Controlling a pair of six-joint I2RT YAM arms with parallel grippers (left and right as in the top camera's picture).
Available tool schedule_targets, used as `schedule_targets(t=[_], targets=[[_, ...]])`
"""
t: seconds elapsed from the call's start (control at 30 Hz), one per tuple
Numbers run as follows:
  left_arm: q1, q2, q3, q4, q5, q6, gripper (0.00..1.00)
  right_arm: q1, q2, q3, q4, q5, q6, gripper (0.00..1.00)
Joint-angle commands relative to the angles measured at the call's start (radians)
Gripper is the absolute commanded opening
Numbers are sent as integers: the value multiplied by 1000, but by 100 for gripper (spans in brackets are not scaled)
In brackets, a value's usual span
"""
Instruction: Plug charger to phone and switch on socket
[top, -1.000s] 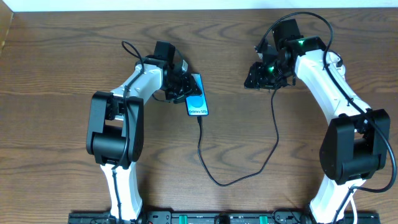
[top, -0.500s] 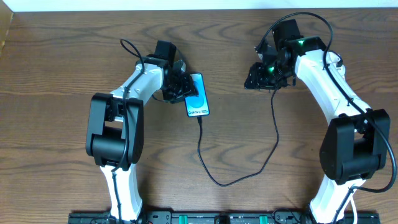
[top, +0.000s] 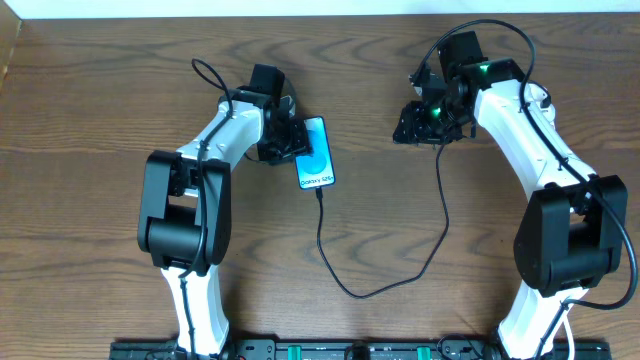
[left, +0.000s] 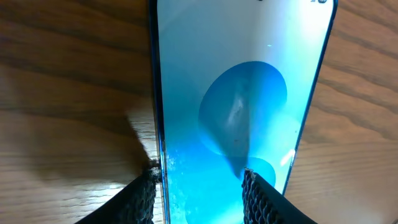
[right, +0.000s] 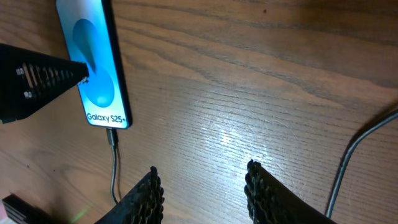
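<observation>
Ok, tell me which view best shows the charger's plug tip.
Right wrist: the charger plug clearly meets the phone below its dark text. Overhead shows it tiny; left wrist shows only the phone's screen.

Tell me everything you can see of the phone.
The phone is a slim rectangle with a dark rim and a glossy, lit blue screen showing a round graphic and dark text, Galaxy S25+, at its near end. It lies flat, screen up, slightly askew on the wooden table. The charger is plugged into that near end. The left gripper is open at its middle, one finger beside the edge, one over the screen; contact is unclear.
</observation>
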Motion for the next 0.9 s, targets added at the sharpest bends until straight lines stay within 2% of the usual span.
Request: schedule_targets(t=[0.0,0.13,0.17,0.4,0.57,0.6,0.87], targets=[[31,63,-46,-35,-273,21,47,3,0,1,-5,2,-19,43],[32,63,-46,-35,-279,21,48,3,0,1,-4,2,-19,43],[32,63,-46,-35,-280,21,53,3,0,1,-5,2,-19,43],[32,63,-46,-42,-298,28,59,3,0,1,-7,2,-19,43],[32,63,-46,-42,-298,28,70,2,0,1,-10,20,-19,43],[32,63,-46,-42,-298,28,76,2,0,1,-13,20,-19,43],[33,32,-44,-45,-298,36,78,2,0,1,-15,24,-26,43]])
